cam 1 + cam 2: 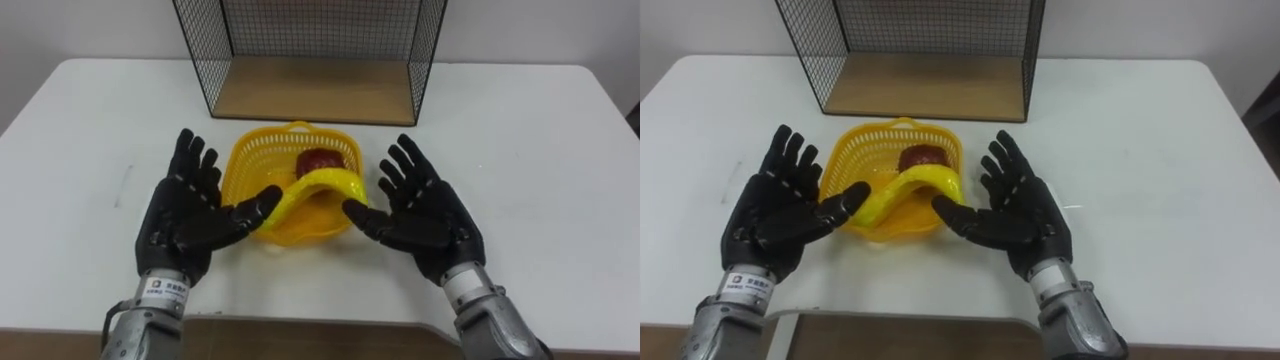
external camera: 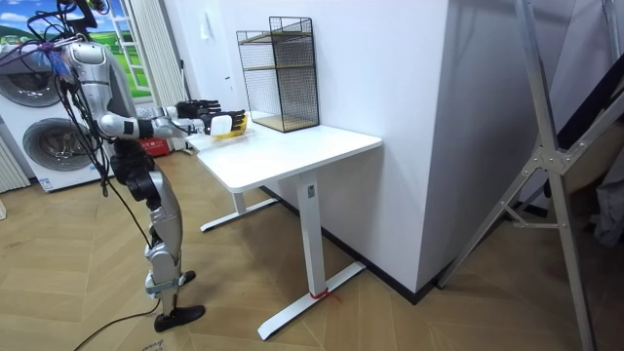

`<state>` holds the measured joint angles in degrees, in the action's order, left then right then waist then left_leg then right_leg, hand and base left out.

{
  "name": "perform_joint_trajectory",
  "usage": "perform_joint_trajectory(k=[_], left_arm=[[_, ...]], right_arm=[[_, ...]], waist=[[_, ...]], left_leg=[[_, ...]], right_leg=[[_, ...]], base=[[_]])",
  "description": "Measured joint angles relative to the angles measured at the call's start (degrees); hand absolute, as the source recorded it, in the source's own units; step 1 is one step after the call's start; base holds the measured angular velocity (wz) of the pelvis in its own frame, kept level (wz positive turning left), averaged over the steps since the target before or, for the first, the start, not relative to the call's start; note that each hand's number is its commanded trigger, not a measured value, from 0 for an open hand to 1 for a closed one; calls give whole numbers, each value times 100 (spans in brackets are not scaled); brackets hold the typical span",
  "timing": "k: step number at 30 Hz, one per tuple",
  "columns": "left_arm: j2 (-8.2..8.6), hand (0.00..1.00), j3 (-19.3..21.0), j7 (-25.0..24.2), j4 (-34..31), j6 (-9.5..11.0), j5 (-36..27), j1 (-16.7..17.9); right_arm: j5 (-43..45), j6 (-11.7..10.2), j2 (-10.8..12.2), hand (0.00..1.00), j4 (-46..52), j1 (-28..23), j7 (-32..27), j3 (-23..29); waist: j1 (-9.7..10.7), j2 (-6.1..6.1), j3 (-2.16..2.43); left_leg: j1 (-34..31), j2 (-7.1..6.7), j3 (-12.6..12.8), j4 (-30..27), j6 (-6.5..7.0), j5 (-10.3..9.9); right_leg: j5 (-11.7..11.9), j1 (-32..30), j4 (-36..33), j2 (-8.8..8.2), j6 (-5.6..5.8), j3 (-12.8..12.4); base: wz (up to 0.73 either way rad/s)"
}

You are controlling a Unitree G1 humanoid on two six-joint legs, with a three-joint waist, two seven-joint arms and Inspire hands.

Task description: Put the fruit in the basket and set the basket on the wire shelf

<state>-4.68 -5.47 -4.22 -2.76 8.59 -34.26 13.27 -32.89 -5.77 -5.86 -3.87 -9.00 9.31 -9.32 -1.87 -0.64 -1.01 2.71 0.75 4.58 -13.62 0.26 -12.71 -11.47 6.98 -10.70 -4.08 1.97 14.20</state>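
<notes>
**Both hands open beside the fruit basket**

A shallow yellow plastic mesh basket (image 1: pixel 262 158) sits on the white tabletop (image 1: pixel 540 150), just in front of the black wire-mesh shelf with a wooden floor board (image 1: pixel 310 92). A round dark-red fruit (image 1: pixel 318 161) lies inside the basket towards its far side. A curved yellow banana (image 1: pixel 325 180) arches over the basket's near part, one end drooping across the near rim towards the left.

The black left hand (image 1: pixel 185 220) is held palm inward just left of the basket, fingers straight and fanned apart; its thumb reaches in to the banana's lower end. The black right hand (image 1: pixel 428 220) mirrors it on the other side, palm inward and fingers spread, thumb pointing at the banana's other end. Neither hand grips anything.

In the room view the robot stands upright at the table's end on the room view's left, forearms stretched out over the top
</notes>
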Motion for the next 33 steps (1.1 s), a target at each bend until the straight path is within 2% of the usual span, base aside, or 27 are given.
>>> perform_joint_trajectory(k=[10, 15, 20, 33], left_arm=[[-1, 0, -44, -36, 141, 8, 1, -14], [-5, 0, -86, -35, 405, -131, 1, -6], [-7, 0, -178, -50, 404, -146, 0, -20], [-64, 0, -169, -49, 389, -198, 1, -131]], right_arm=[[24, 0, 3, 0, -50, 1, 132, -74], [84, 11, 9, 0, -253, 6, 133, -75], [181, 11, 6, 0, -253, 62, 202, -82], [179, 12, -3, 0, -291, 134, 221, -231]], waist=[[0, 24, -7], [1, 65, -25], [6, 94, -9], [2, 151, 1]], left_leg=[[-1, 2, 3, 2, 0, 0], [-11, 3, 4, -1, 0, 0], [-9, 9, 10, 4, 0, 0], [-1, 9, 7, 3, -1, 0]], right_leg=[[0, 4, -6, 0, 0, -4], [0, -26, -6, 1, 0, -8], [0, -33, -4, 6, 0, -20], [3, -18, 1, 7, -4, -14]], base=[[0], [0], [0], [0]])
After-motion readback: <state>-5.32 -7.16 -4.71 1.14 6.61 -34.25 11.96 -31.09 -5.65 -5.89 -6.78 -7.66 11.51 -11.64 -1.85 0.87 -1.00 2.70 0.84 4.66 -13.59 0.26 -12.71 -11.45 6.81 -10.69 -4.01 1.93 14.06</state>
